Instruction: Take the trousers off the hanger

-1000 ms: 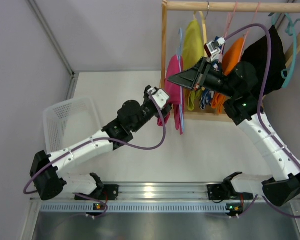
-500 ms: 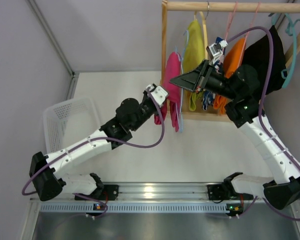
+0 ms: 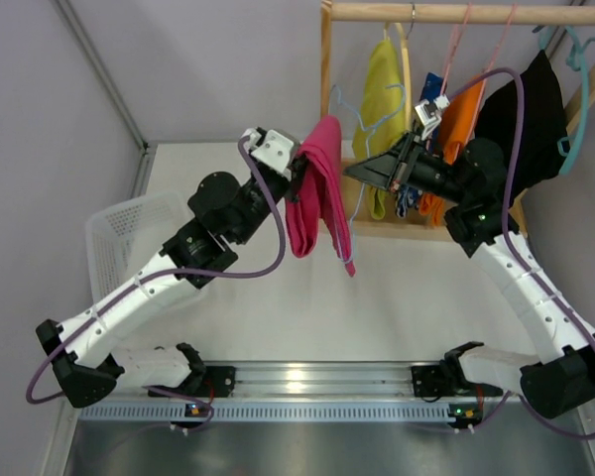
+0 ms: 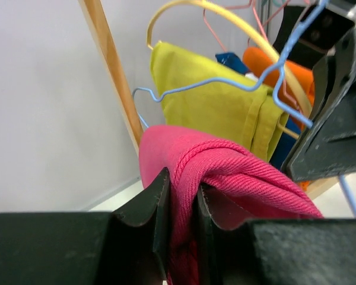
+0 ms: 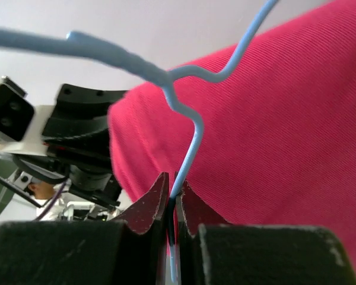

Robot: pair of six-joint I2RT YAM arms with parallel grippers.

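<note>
The magenta-pink trousers (image 3: 317, 193) hang folded from my left gripper (image 3: 299, 169), which is shut on their top fold, left of the rack. In the left wrist view the pink cloth (image 4: 225, 172) is pinched between the jaws. The light blue wire hanger (image 3: 362, 114) is not yet clear of the pink trousers; my right gripper (image 3: 355, 171) is shut on its wire (image 5: 187, 160). The lime yellow-green trousers (image 3: 382, 94) hang on a yellow hanger on the rail, also seen in the left wrist view (image 4: 219, 101).
A wooden clothes rack (image 3: 456, 13) stands at the back right with orange (image 3: 459, 114), blue and black (image 3: 521, 119) garments on hangers. A white mesh basket (image 3: 134, 238) sits at the left. Grey walls enclose the table.
My left gripper has pulled the pink trousers left and up, but not yet fully off the blue hanger. My right gripper has stayed shut on the hanger near the rack.
</note>
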